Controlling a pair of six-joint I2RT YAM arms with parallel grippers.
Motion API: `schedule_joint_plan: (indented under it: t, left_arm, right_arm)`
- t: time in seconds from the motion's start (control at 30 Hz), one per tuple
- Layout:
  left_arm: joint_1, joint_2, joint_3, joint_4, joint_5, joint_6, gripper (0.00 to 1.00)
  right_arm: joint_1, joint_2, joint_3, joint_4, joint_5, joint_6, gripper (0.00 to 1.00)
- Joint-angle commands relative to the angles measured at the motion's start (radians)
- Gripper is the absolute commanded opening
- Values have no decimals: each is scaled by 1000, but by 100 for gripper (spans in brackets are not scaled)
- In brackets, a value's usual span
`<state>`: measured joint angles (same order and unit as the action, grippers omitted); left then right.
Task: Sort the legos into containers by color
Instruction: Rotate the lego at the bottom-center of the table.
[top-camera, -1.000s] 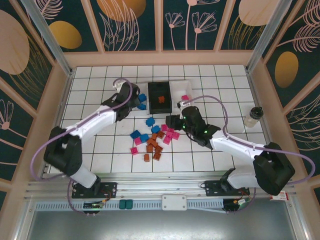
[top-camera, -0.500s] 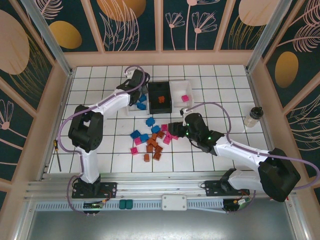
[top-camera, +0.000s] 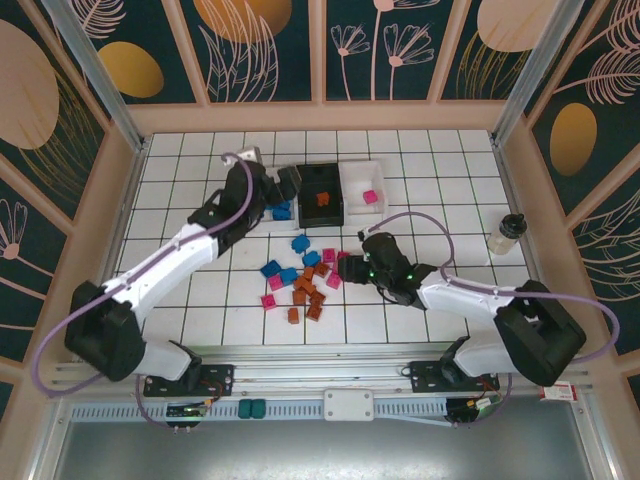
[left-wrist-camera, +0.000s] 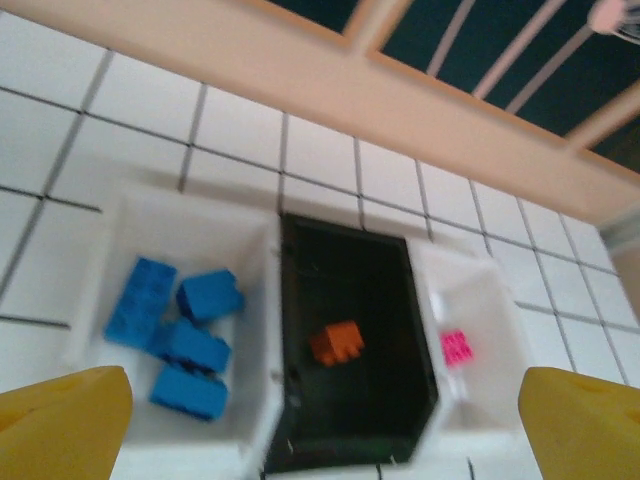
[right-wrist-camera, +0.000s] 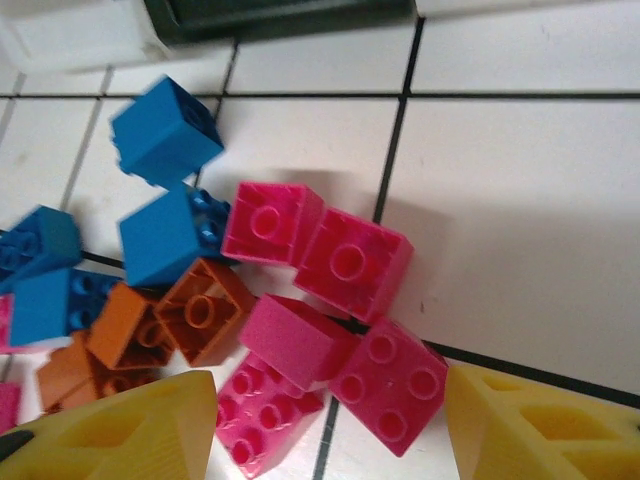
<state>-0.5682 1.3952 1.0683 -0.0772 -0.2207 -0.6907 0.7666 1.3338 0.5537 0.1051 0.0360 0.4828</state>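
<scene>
The containers stand joined in a row at the back: a white bin holding several blue legos, a black bin with one orange lego, and a white bin with one pink lego. My left gripper hovers open above them with nothing between its yellow fingertips; from above it is over the left bin. My right gripper is low over the floor, open and straddling pink legos at the edge of the loose pile.
Blue bricks and orange-brown bricks lie just left of the pink cluster. A small dark-capped bottle stands near the right wall. Wooden walls enclose the tiled floor; bare tiles lie to the pile's right and left.
My left gripper has gone from mostly closed to wide open over the bins. My right gripper has moved down and toward the front, closer over the pink bricks.
</scene>
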Motion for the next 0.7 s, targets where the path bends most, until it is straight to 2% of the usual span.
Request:
schedule_joint_plan:
  t: [0.0,0.13,0.33,0.67]
  left_arm:
    - [-21,-67,-168,48,47,-56,99]
    - [-22,-189,-321,50,58,-88,99]
    - [-21,-337,-454,32,31,-119,98]
    - [-21,-360,-499,22,23,-112,98]
  right_arm:
    - [7,42,-1,30,18,28,63]
    - [5,71,3,23,62,50,63]
    - [-18,19,-58,47,87,101,59]
    - [-65,119,-27,23,61,110,47]
